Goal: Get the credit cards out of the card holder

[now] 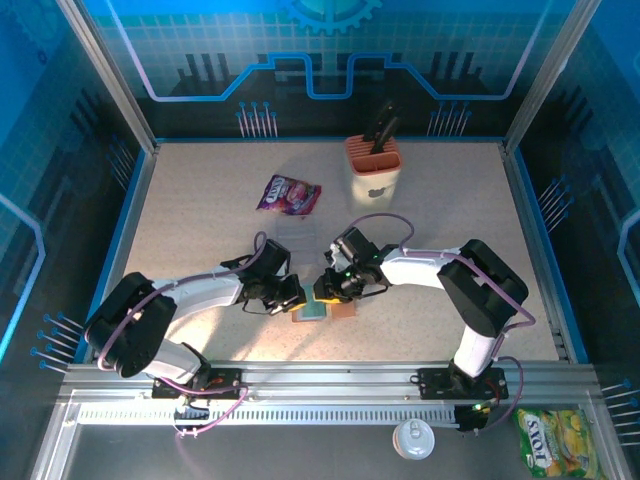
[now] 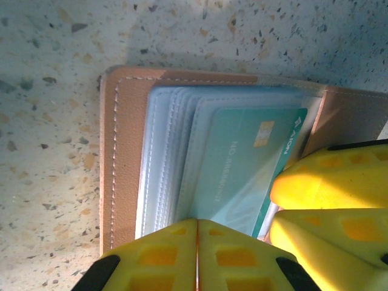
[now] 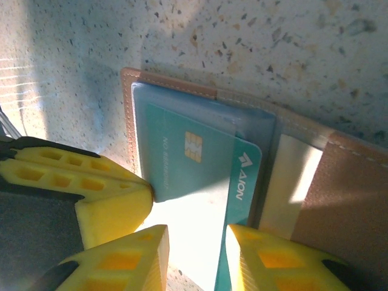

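Observation:
The card holder [image 1: 343,309] lies open on the table, brown leather [image 2: 124,151] with clear sleeves. A teal credit card [image 2: 242,163] sits in the top sleeve, one end sticking out of it [image 3: 242,176]. My left gripper [image 2: 197,221] is shut, its tips pressing on the sleeves' near edge with nothing between them. My right gripper [image 3: 197,236] is open; the card's free end runs down between its fingers, close to the right one. The right gripper's fingers [image 2: 327,182] show beside the card in the left wrist view. Both grippers [image 1: 295,297] [image 1: 330,290] meet over the holder.
A purple snack packet [image 1: 288,194] lies behind the holder. The beige knife block [image 1: 373,165] with an orange top stands at the back. A white cup lid [image 1: 413,438] and a yellow packet [image 1: 548,440] lie off the table at the front right.

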You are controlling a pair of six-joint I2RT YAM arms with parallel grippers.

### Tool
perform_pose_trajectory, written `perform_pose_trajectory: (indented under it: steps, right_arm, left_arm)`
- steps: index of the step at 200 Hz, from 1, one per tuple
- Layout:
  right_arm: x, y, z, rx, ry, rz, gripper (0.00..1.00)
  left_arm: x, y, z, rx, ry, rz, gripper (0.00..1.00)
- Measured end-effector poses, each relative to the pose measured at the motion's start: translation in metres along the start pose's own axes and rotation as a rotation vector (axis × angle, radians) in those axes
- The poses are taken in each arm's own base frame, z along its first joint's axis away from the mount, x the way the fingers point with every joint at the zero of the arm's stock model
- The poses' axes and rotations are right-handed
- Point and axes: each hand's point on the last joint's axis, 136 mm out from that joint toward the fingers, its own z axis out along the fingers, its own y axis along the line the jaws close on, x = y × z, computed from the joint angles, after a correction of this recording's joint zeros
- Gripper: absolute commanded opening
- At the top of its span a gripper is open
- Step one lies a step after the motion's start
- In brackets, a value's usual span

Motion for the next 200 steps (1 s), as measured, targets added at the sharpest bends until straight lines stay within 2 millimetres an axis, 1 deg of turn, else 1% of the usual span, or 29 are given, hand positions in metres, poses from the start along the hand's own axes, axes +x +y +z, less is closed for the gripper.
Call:
perform_pose_trajectory:
  steps: [33, 73, 141, 200]
  right_arm:
    - [0.001, -0.004, -0.001, 0.03, 0.001, -0.006, 0.32]
    - [0.0, -0.005, -0.004, 0.044, -0.005, -0.01, 0.32]
    - [-0.001, 0.004, -0.013, 0.019, -0.032, -0.024, 0.32]
    - [-0.005, 0.014, -0.014, -0.035, -0.036, -0.034, 0.33]
  left_arm:
    - [0.0, 0.0, 0.0, 0.001, -0.001, 0.0, 0.09]
    - [0.0, 0.0, 0.0, 0.001, 0.0, 0.0, 0.09]
    - [0.0, -0.001, -0.001, 0.004, -0.002, 0.005, 0.1]
    - [-0.004, -0.016, -0.005, 0.043, -0.011, 0.023, 0.09]
